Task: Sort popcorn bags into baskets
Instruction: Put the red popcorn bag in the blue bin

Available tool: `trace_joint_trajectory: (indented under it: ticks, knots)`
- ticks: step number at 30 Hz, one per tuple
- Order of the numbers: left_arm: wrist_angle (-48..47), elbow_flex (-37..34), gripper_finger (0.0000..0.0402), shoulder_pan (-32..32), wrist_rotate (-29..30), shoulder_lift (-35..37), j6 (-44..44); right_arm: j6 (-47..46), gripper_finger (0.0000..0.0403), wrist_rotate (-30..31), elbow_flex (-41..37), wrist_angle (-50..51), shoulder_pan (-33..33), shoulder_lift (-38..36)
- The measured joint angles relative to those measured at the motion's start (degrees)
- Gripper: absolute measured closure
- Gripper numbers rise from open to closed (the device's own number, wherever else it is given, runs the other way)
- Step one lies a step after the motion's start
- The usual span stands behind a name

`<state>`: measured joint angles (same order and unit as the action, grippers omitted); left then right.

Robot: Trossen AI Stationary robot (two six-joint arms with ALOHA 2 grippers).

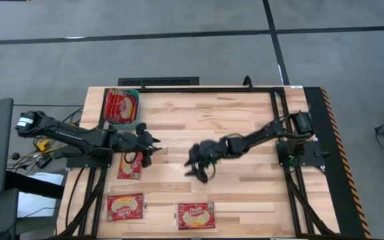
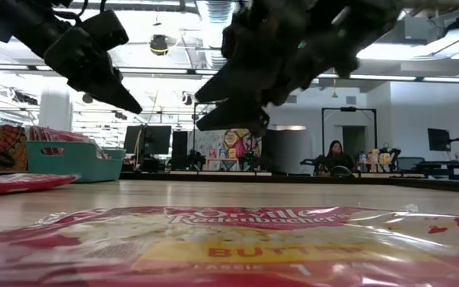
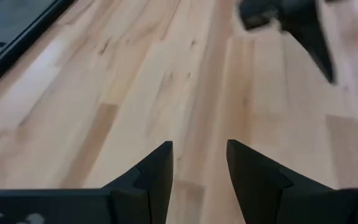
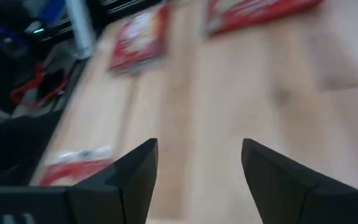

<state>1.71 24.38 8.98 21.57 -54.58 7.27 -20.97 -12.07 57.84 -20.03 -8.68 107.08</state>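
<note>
Popcorn bags (image 1: 121, 105) fill the teal basket (image 1: 139, 112); both grippers' jaws released, empty.

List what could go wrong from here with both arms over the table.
The left gripper and right gripper, both open and empty, hover close over mid-table; reaching for one packet, they might collide. The basket already looks full, so another popcorn bag may slide off.

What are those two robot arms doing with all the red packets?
They are sorting popcorn bags into a teal basket, which already holds some. Three bags lie on the table: one by the left claw, two nearer the front edge. Both claws are open and hold nothing. The right claw hangs over bare wood mid-table.
</note>
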Motion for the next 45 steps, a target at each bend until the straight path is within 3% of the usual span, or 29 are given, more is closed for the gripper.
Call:
trace_joint_trajectory:
  ticks: [5, 11, 15, 21, 31, 41, 45]
  knots:
    - [5.2, 0.0, 0.026, 3.8, -0.3, -3.1, 4.7, -5.6, 0.0176, 2.6, 0.0, 8.4, -9.8, -0.4]
    - [8.7, 0.0, 0.026, 9.4, -5.2, -3.5, 8.0, -14.0, 0.0216, 5.5, 1.9, 14.0, -18.8, -0.2]
    - [10.0, 0.0, 0.026, 12.1, -4.9, -3.5, 8.4, -16.5, 0.024, 11.6, 2.2, 16.9, -22.4, 0.1]
    - [9.9, 0.0, 0.026, 12.5, -0.2, -3.5, 6.4, -17.2, 0.026, 19.8, 2.2, 20.5, -23.5, 0.1]
    - [8.9, 0.0, 0.026, 12.4, 1.7, -3.5, 5.3, -16.0, 0.0251, 18.7, 2.2, 20.5, -23.4, 0.1]
    - [4.9, 0.0, 0.026, 12.3, 5.9, -3.5, 6.1, -13.4, 0.0173, 16.7, 2.4, 16.7, -23.6, 5.8]
    - [5.2, 0.0, 0.026, 12.3, 5.9, -3.5, 6.2, -13.2, 0.0198, 16.9, 2.5, 17.9, -23.2, 7.2]
